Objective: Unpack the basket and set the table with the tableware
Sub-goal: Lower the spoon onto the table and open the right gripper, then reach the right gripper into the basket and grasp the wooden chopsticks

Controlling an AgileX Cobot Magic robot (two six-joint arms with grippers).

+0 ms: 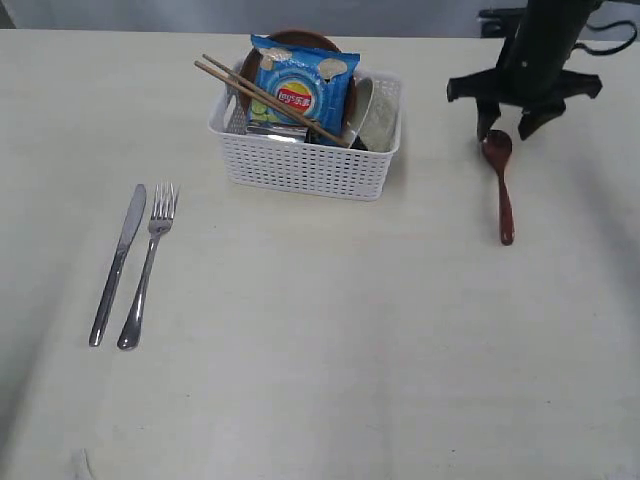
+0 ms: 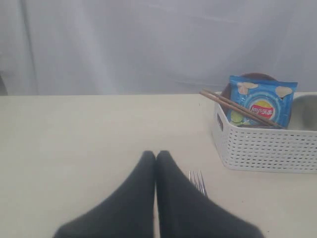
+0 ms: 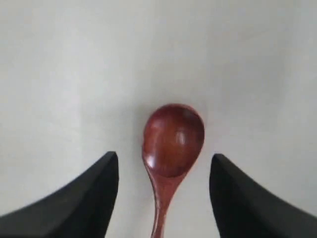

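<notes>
Reddish-brown spoon lies on the table at three o'clock of the basket, between the spread jaws of my right gripper, touching neither. It seems light, stiff and glossy; I'd pinch its slim handle. My left gripper is pressed together.

Ext view: plate mostly hidden behind chip bag, only a rim arc shows; items under the bag in basket can't be made out. L wrist view: fork shows tines only, rest behind fingers; basket cut by frame edge. R wrist view: spoon handle cut off.
</notes>
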